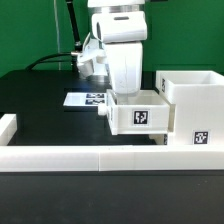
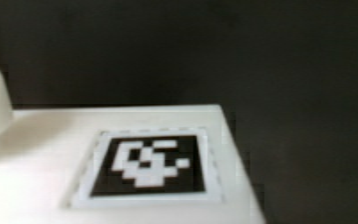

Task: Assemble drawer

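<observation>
The gripper [image 1: 128, 93], seemingly holding 1 tray [image 1: 139, 116], carries it toward the shell [image 1: 196, 105]; next, align and slide in.

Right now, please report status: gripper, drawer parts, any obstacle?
Gripper down on small tray, jaws hidden. Tray beside box shell. Marker board behind, apart.

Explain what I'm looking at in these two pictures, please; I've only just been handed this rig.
The exterior view shows a white robot arm over a black table. Its pincer reaches down into a small white tray with a square tag. To that view's right stands a bigger white box. A flat marker board lies behind, and low white border blocks run along the front. The wrist view looks down from the arm at a tagged white surface. Whether the pincer grips the tray is hidden.
</observation>
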`<control>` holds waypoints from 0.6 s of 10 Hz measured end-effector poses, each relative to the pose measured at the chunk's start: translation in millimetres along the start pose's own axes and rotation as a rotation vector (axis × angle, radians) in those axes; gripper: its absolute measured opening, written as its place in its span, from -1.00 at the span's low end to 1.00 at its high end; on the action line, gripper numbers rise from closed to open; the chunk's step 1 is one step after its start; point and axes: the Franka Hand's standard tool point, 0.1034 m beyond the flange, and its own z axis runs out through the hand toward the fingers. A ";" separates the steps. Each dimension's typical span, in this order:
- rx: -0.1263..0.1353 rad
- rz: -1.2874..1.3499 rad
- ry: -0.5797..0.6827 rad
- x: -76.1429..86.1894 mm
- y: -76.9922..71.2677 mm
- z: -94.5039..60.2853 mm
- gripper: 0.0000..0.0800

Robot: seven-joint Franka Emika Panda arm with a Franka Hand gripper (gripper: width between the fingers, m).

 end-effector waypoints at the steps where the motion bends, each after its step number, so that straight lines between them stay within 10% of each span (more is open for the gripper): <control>1: -0.001 0.000 -0.001 0.1 -0.1 -0.9 -0.90; 6: 0.000 0.000 0.001 3.1 0.6 -0.4 -0.90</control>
